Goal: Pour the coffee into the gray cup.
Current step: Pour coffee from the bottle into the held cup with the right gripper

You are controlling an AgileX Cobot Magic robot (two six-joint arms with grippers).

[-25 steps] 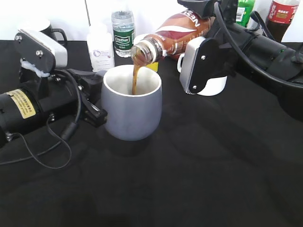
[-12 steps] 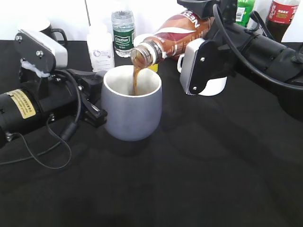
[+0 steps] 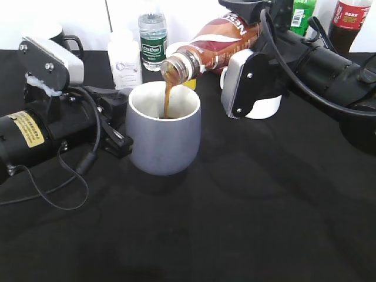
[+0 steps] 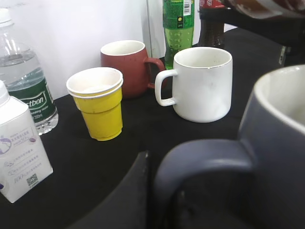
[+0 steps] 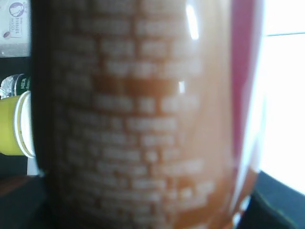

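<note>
A: Where is the small clear plastic coffee bottle with the brown label (image 3: 214, 40)?

B: Tilted, mouth down-left above the rounded blue-gray mug (image 3: 164, 135) at mid-surface; I see a brown stream entering it. My right gripper's fingers (image 3: 257, 28) are clamped on the bottle.

A: And the left gripper (image 3: 114, 126)?

B: Its fingers sit at the mug's handle (image 4: 205, 164); they are closed on it.

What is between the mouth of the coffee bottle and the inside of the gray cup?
A thin brown stream of coffee falls from the bottle mouth into the gray cup; nothing else lies there. The exterior view shows it.
</note>
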